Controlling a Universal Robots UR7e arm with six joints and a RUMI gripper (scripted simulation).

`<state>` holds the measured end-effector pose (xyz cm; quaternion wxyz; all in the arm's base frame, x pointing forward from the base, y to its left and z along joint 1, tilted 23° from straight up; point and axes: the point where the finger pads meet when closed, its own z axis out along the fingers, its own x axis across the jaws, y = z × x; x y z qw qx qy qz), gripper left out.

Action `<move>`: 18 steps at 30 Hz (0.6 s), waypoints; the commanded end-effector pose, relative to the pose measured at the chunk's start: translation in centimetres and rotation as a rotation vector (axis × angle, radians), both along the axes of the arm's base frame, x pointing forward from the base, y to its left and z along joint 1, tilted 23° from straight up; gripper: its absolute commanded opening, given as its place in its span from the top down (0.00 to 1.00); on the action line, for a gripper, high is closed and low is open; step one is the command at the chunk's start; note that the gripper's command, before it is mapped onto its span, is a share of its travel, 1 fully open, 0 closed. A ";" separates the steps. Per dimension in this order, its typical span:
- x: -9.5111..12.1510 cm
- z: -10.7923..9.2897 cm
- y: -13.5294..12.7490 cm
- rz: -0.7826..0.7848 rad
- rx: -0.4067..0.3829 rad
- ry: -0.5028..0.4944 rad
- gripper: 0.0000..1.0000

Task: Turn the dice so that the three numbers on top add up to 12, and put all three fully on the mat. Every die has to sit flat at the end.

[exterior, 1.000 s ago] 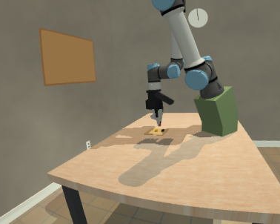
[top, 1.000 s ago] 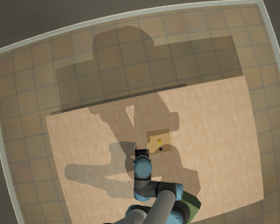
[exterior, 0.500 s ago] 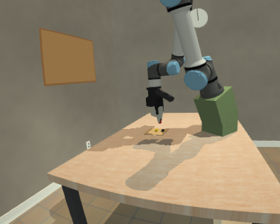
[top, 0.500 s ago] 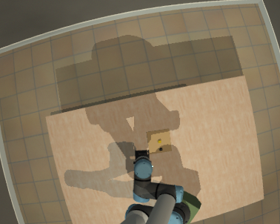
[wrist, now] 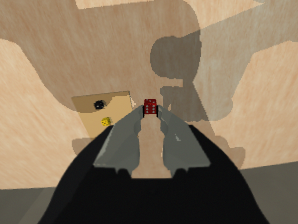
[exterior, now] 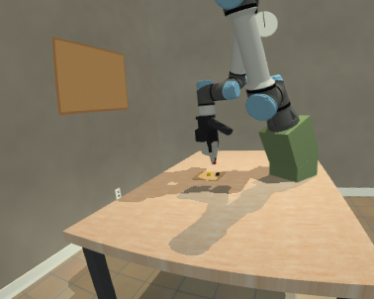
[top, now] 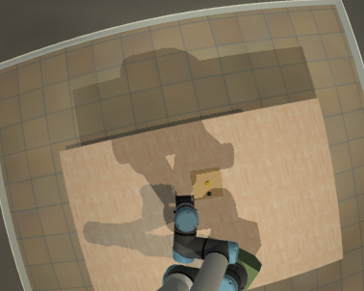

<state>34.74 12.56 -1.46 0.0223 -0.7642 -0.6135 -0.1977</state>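
My gripper is shut on a red die and holds it in the air above the table, just beside the mat's edge. The die also shows as a red speck at the fingertips in the exterior view. The small tan mat lies on the table to the left of the fingers. A black die and a yellow die sit on the mat. In the overhead view the mat holds the yellow die and the black die. The dice tops are too small to read.
The arm's green base block stands at the table's back right. The arm's shadow falls across the wooden table top. An orange board hangs on the wall.
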 end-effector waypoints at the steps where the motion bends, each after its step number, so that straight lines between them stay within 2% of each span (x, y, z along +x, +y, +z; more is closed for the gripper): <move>1: 0.3 0.2 -0.1 0.000 -0.001 -0.005 1.00; 5: 1.7 0.3 -1.4 0.016 -0.007 -0.009 1.00; 10: 6.6 0.5 -6.7 0.077 -0.026 -0.027 1.00; 11: 6.6 0.5 -6.7 0.077 -0.026 -0.027 1.00; 13: 8.5 0.4 -9.3 0.103 -0.033 -0.035 1.00; 14: 8.5 0.4 -9.3 0.103 -0.033 -0.035 1.00; 16: 10.0 0.2 -11.4 0.124 -0.039 -0.042 1.00; 18: 10.0 0.2 -11.4 0.124 -0.039 -0.042 1.00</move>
